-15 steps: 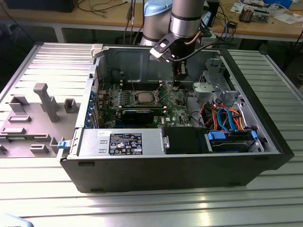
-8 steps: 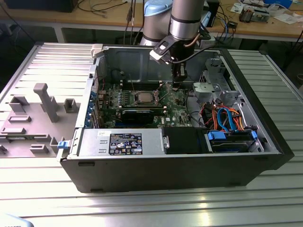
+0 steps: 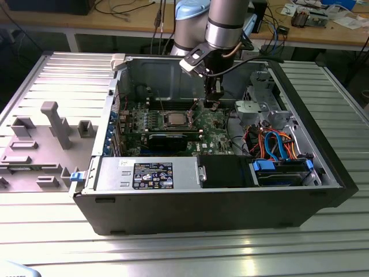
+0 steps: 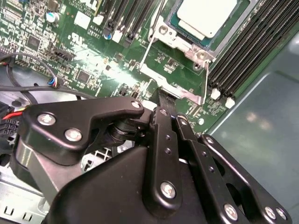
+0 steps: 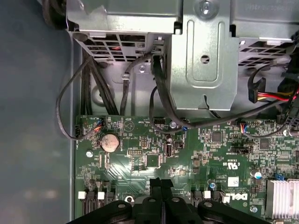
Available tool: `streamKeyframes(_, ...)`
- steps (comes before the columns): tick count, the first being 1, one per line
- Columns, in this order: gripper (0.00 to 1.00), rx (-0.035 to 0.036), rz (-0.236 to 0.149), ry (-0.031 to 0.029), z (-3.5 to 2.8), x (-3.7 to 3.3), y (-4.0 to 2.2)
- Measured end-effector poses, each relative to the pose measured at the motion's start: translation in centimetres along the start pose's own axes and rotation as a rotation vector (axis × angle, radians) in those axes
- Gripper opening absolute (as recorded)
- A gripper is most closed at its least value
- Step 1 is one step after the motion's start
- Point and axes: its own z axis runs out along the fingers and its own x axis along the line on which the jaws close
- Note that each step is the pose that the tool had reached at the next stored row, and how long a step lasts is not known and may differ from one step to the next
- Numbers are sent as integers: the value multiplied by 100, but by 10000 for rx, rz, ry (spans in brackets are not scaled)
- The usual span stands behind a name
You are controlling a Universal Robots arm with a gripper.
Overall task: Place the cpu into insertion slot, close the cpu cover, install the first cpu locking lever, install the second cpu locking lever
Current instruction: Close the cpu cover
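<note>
Open computer case (image 3: pixel 323 173) lying on its side, single arm reaching in from above. Landmark = cpu socket (image 4: pixel 163 30) on the motherboard (image 5: pixel 140 158). The cpu (image 4: pixel 205 16) is already seated flat in the socket, silver top up, so the placing step looks done; in the exterior view it is the pale square (image 3: pixel 174 119) mid-board. The cpu cover (image 4: pixel 184 88) is not down over the chip: its thin silvery frame is swung open off the socket on the gripper's side, green board visible through its window, which fits a cover-closing step in hand. Gripper (image 4: pixel 166 100) hangs just beside the socket, tips right at the cover's free edge, probably positioned there to work that plate over the chip. Claw is clenched: in the first wrist view the fingers (image 5: pixel 155 186) are pressed together with no real gap. Can't tell whether a thin lip of the cover is nipped between them or just touched. A thin wire lever (image 4: pixel 149 46) runs along the socket's side, looks unlatched, not certain. Memory slots (image 4: pixel 247 51) run alongside the socket. Long black graphics card (image 3: pixel 167 139) sits near the socket, clear of the gripper (image 3: pixel 212 104).
</note>
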Motion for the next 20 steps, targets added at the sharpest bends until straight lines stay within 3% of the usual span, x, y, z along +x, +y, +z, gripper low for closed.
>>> streamKeyframes(6, 11, 0, -1, 1, 1, 2, -49)
streamKeyframes(16, 11, -1, 0, 1, 4, 6, -190)
streamKeyframes(19, 11, -1, -1, 1, 6, 8, -252)
streamKeyframes(20, 11, 0, 0, 1, 8, 10, -313)
